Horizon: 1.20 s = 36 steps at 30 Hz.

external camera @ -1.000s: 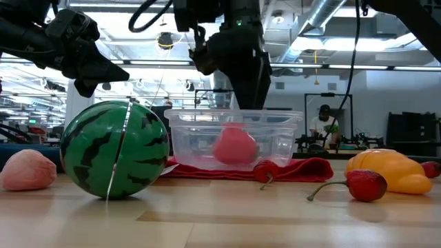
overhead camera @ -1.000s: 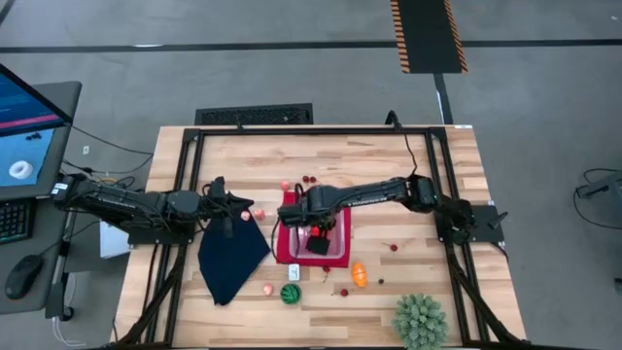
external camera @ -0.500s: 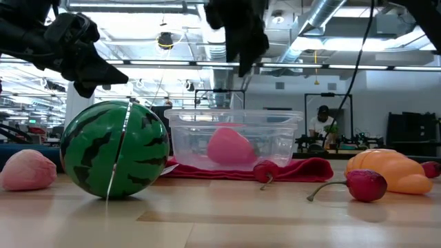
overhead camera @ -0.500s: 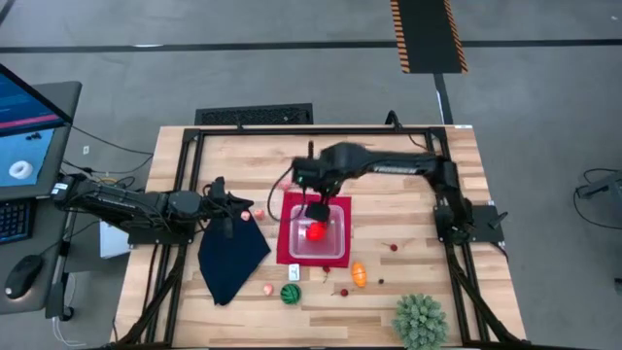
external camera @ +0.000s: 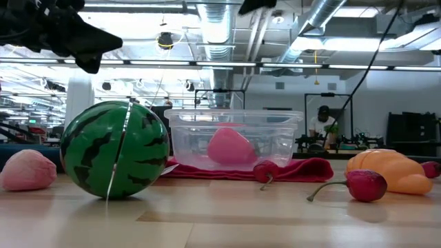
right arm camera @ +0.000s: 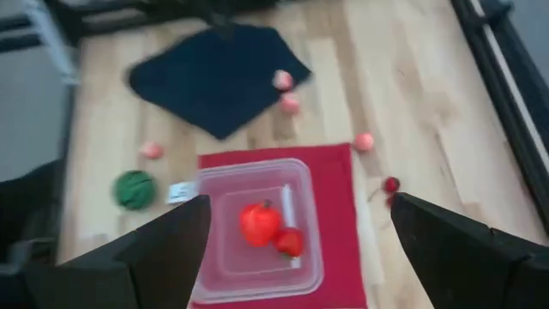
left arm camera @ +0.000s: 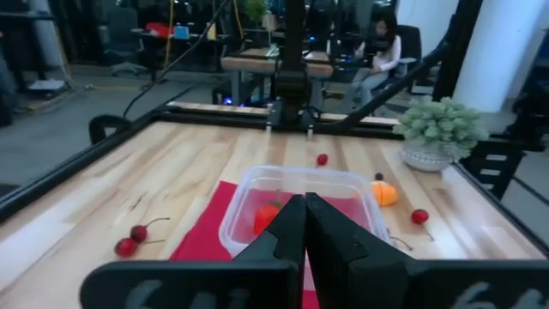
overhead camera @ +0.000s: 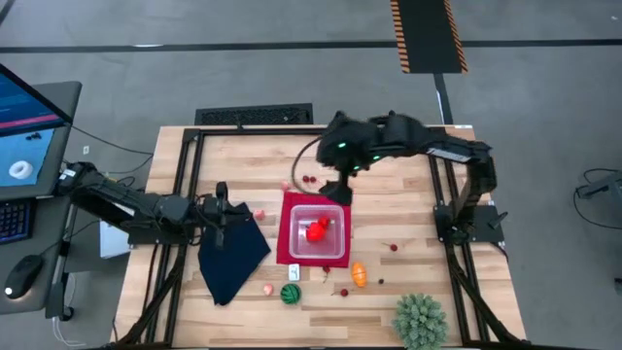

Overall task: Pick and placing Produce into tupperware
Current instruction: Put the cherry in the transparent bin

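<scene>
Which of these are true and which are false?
1. Red produce lies in the tupperware. True.
2. The right claw is shut on a fruit. False: it is open and holds nothing.
3. The watermelon ball is in the tupperware. False: it sits on the table.
4. The left claw is shut. True.
5. The tupperware sits on a red mat. True.

The right arm is raised and bent over the far middle of the table, its right gripper (overhead camera: 337, 191) held wide open. The left arm is stretched low from the left edge, its left gripper (left arm camera: 304, 225) pressed closed.
</scene>
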Available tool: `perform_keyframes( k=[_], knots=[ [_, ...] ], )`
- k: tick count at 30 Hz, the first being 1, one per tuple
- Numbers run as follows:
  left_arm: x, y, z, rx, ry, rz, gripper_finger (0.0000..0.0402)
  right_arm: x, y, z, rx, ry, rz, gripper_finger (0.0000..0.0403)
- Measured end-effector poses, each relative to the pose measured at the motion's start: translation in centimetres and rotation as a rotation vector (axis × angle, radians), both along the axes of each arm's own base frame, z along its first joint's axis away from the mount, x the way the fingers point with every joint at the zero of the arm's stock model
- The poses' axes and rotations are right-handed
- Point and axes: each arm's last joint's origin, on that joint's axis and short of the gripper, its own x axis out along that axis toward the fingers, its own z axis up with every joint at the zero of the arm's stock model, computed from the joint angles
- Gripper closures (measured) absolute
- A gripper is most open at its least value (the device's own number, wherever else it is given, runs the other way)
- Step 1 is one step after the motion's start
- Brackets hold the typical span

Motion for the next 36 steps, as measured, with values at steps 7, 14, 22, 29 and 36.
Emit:
perform_keyframes(
  k=[7, 14, 22, 29, 36],
  knots=[
    [-0.2, -0.4, 0.0, 0.020, -0.003, 0.048, 0.0401, -4.9, 0.1, 4.5, 0.015, -0.164, 0.040, 0.0019],
    [-0.6, -1.4, 0.0, 0.078, -0.149, -0.210, 0.0401, -7.6, 2.5, 7.8, 0.053, -0.387, 0.221, 0.0020],
    [-1.5, -0.9, -0.8, 0.029, -0.229, -0.164, 0.0402, -11.0, 4.6, 5.1, 0.120, -0.455, 0.292, 0.0020],
    [-1.8, -0.8, -0.6, 0.027, -0.244, -0.166, 0.0401, -14.6, 5.1, -1.6, 0.160, -0.570, 0.287, 0.0020],
    [-1.7, -0.8, -1.3, 0.060, -0.180, -0.142, 0.0401, -17.4, 4.3, -9.2, 0.224, -0.492, 0.132, 0.0020]
  ],
)
